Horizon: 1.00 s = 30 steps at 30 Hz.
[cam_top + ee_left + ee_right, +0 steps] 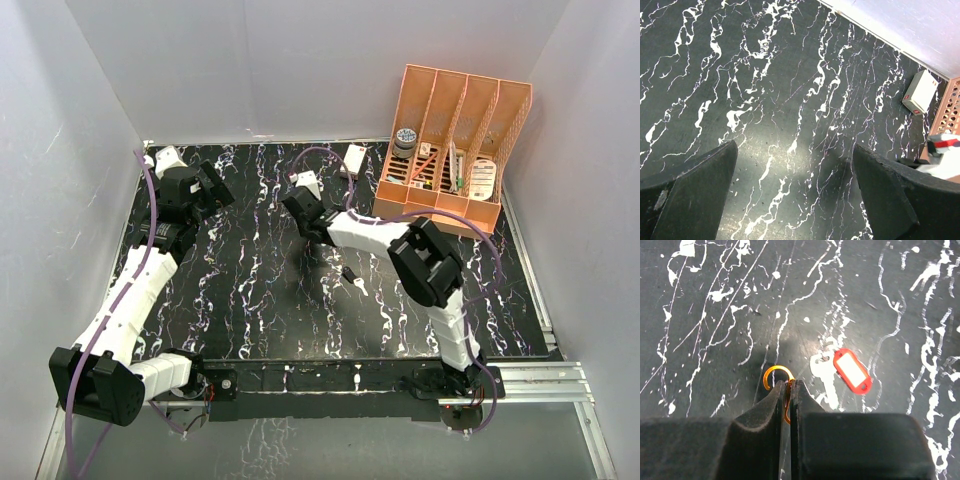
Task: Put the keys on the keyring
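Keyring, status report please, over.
Left gripper open, holding nothing. Right gripper shut on the keyring. Red tag lies apart beside it, not threaded. Nothing in the way.

Keyring point(778, 368) pinched in right gripper point(789, 382); one key point(852, 371) on the table point(700, 390) just beside it. File rack point(450, 140) in far right corner, box point(354, 160) left of it along the far edge.
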Each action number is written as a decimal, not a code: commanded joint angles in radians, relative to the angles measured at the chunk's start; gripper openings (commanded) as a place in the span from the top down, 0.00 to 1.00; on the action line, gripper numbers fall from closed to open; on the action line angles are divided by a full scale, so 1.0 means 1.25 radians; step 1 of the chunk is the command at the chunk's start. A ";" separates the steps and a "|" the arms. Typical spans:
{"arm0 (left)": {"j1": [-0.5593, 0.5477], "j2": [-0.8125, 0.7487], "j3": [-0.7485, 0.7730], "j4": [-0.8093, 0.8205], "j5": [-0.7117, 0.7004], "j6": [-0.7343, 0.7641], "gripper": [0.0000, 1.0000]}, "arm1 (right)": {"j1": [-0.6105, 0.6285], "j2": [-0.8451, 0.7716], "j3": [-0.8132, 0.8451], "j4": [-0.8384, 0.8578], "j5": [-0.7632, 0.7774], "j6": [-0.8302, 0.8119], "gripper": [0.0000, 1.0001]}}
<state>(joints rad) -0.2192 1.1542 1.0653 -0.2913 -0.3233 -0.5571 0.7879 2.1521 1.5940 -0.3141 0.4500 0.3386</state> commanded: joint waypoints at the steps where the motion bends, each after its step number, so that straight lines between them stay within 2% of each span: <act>1: 0.004 -0.004 -0.008 0.010 0.022 0.010 0.02 | -0.002 -0.118 -0.070 0.102 0.029 0.001 1.00; 8: 0.004 -0.008 -0.014 0.020 0.045 0.004 0.02 | -0.018 -0.225 -0.172 0.127 0.017 0.021 1.00; 14: 0.004 -0.004 -0.018 0.030 0.071 -0.001 0.02 | -0.039 -0.312 -0.269 0.179 -0.040 0.042 1.00; 22: 0.004 -0.010 -0.028 0.042 0.094 -0.006 0.02 | -0.050 -0.419 -0.371 0.181 -0.103 0.084 1.00; 30: 0.004 0.002 -0.046 0.086 0.172 -0.006 0.06 | -0.049 -0.528 -0.514 0.226 -0.134 0.148 1.00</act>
<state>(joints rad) -0.2188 1.1561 1.0214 -0.2276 -0.1890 -0.5621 0.7246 1.5539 0.9993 -0.1131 0.3050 0.4744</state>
